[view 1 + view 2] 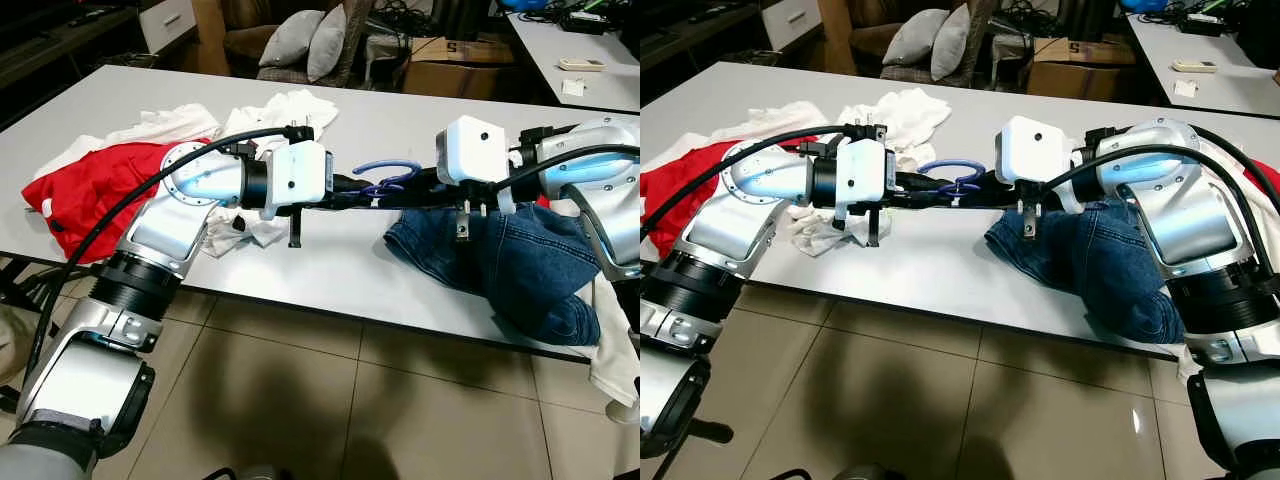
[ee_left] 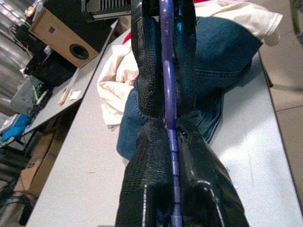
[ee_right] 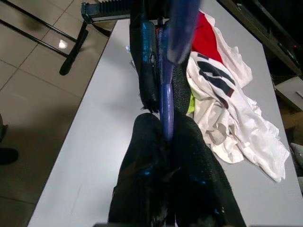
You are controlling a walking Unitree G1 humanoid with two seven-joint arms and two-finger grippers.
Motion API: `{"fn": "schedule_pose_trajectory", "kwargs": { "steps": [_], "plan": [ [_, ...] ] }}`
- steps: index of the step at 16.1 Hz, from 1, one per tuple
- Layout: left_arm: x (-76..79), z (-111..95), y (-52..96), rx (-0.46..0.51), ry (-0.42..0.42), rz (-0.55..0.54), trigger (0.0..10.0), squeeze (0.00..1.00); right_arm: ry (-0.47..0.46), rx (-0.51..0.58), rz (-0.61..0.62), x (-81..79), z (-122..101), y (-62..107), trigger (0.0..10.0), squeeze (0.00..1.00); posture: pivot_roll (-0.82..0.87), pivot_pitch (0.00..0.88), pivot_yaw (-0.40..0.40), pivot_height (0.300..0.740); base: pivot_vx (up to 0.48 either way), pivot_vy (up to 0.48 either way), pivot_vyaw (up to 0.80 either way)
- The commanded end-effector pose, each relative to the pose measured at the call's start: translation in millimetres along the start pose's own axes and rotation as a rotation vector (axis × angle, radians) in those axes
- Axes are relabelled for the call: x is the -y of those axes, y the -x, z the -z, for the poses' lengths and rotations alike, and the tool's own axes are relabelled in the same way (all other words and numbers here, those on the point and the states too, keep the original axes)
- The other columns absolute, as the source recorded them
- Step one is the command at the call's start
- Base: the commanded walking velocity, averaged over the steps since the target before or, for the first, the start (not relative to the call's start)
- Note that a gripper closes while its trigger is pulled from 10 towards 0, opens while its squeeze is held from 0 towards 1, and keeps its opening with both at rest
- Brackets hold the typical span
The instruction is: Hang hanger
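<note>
Where both arms meet above the middle of the table (image 1: 330, 260), blue hanger (image 1: 385, 172) held off the surface between the two sets of black fingers, hook curving up and back. Left gripper (image 1: 365, 190) reaching in from the left, fingers (image 2: 156, 161) closed tight on the thin blue bar, which runs straight down the middle between them in the left wrist view. Right gripper (image 1: 970, 190) coming in from the right, fingers (image 3: 142, 156) likewise clamped on the hanger (image 3: 165, 104), tip to tip with the other pair. Just beside and under the right wrist, jeans (image 1: 520, 260) heaped and spilling over the near table edge. Behind the left arm, white cloth (image 1: 280, 115) and a red garment (image 1: 95, 185) spread toward the left end, the red one close to that edge. Between the two heaps, a bare strip of tabletop below the hanger, reaching to the near edge. Beyond that edge, tiled floor (image 1: 330, 400). At the far side, cushions (image 1: 310, 40) on a seat and a cardboard box (image 1: 450, 65).
</note>
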State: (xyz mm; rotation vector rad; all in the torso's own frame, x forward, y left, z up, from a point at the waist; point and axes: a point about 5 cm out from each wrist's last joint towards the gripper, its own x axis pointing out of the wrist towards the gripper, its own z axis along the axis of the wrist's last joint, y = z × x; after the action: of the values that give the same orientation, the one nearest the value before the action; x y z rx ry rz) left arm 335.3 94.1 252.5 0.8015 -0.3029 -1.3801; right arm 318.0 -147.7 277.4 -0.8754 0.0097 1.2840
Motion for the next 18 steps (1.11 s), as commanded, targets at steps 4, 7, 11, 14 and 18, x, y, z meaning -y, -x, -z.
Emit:
{"fn": "schedule_pose_trajectory", "kwargs": {
  "steps": [4,7,11,14,18],
  "plan": [
    [-6.3,-19,9.2,0.124,0.083,0.034,10.0,1.00,0.004,-0.027,0.002,2.2,0,11.0,0.0,0.00,-0.08,0.000,0.042,0.740,0.000,0.000,0.00],
    [-16.3,-23,24.6,0.146,0.094,-0.053,10.0,0.22,-0.055,-0.072,0.019,-4.7,13,22.8,0.0,0.00,-0.08,0.000,0.042,0.740,0.000,0.000,0.00],
    [-13.5,-4,64.4,0.146,0.310,-0.270,10.0,0.00,-0.167,-0.048,0.190,-1.7,25,39.7,0.0,0.00,-0.08,0.000,0.044,0.740,0.000,0.000,0.00],
    [22.8,26,89.3,0.078,0.547,-0.590,10.0,0.00,-0.458,0.159,0.492,-11.2,33,33.5,0.0,0.00,-0.02,0.000,-0.032,0.740,0.000,0.000,0.00],
    [78.4,56,61.7,-0.172,0.683,-0.759,10.0,0.00,-0.786,0.141,0.728,-54.4,61,3.8,10.0,0.00,0.03,0.000,-0.085,0.740,0.000,0.000,0.00]
  ]
}}
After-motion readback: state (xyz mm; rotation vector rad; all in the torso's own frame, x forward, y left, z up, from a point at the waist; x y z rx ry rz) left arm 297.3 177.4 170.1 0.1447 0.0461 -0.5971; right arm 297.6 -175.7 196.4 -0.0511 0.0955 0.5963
